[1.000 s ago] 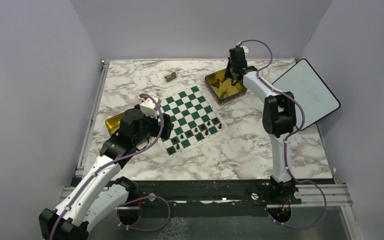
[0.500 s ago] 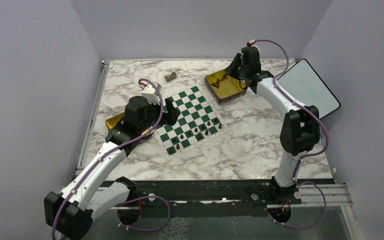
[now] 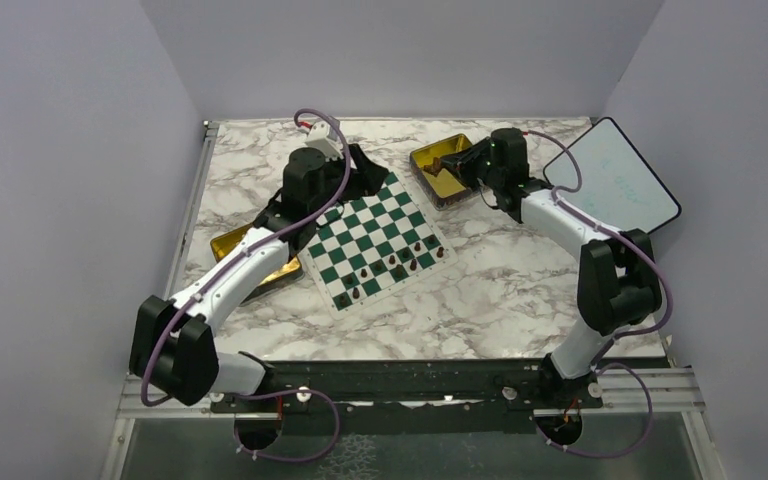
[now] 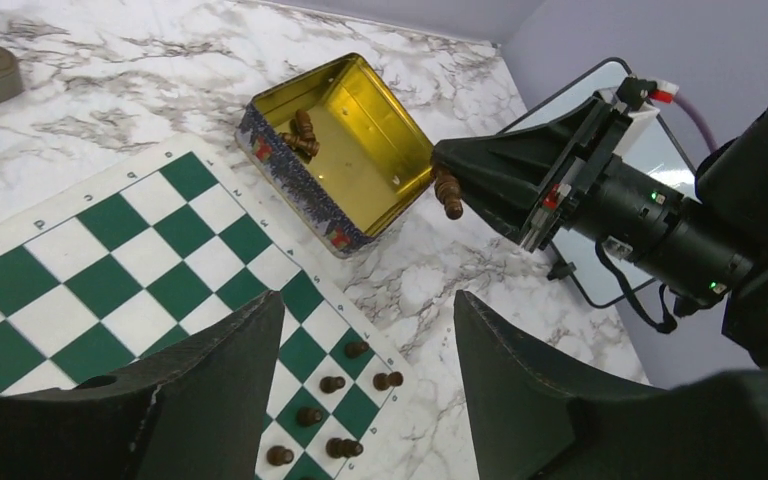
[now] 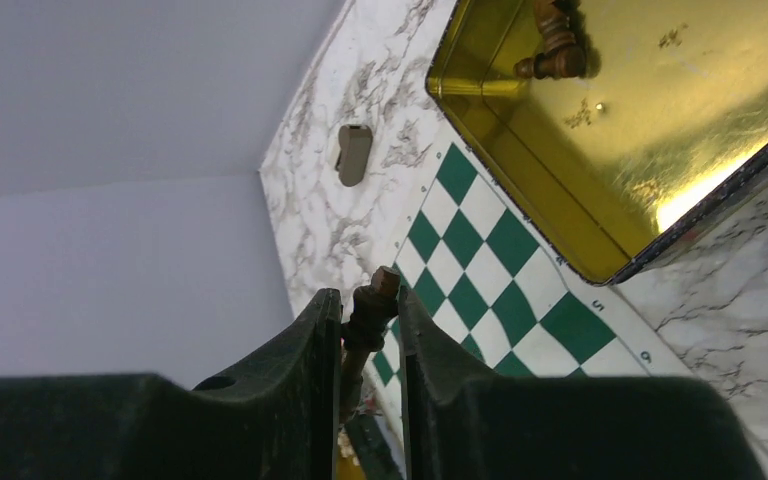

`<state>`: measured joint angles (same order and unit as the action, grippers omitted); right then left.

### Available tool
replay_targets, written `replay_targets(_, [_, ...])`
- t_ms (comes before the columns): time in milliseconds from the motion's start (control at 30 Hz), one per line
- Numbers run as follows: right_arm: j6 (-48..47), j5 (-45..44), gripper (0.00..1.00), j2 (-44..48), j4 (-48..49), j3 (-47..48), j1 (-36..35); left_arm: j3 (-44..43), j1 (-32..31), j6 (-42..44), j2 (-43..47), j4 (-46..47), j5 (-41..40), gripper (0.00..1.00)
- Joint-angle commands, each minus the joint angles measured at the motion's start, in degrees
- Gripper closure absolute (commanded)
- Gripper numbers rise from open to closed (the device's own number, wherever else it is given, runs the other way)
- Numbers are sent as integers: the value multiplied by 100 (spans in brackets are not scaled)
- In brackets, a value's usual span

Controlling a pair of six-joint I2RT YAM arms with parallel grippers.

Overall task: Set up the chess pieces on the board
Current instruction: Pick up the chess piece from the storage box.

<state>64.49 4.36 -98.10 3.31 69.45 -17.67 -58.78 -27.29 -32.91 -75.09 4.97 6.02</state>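
Our right hand point(image 5: 368, 296) is clamped on one dark brown chess piece point(image 5: 364, 332), holding it above the marble desk point(image 3: 480, 290) just beside the gold tin point(image 4: 372, 150). A few loose pieces point(image 4: 300, 135) lie inside the tin near one wall. Our left hand point(image 4: 368, 305) hovers over the far end of the board point(image 3: 362, 222), fingers apart with nothing between them. The board lies flat on the desk. The set pieces point(image 3: 405, 262) stand near its right edge, seemingly in two rows, though they are too small to be sure.
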Motion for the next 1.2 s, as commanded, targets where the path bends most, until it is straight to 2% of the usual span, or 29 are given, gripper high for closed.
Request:
replay_targets(0, [1265,-34,99,327,967,-424,-66,-283,-219,-98,-421,987,263,37])
replay_targets(167, [1852,-86,99,394,1163,-662,-136,-624,-842,564,-893,1229,-270,37])
replay_targets(400, [2027,-114,99,507,1184,-732,-137,-1245,-1429,1371,-1566,1296,-1089,37])
replay_targets(500, [2033,-71,99,529,1186,-755,-137,-1396,-1480,1456,-1774,1304,-1349,41])
replay_targets(633, [2102,-83,99,589,1284,-853,-140,-1468,-1491,1471,-1900,1313,-1539,53])
replay_targets(1167, [2142,41,99,620,1398,-964,-138,-1545,-1504,1508,-2133,1357,-1431,55])
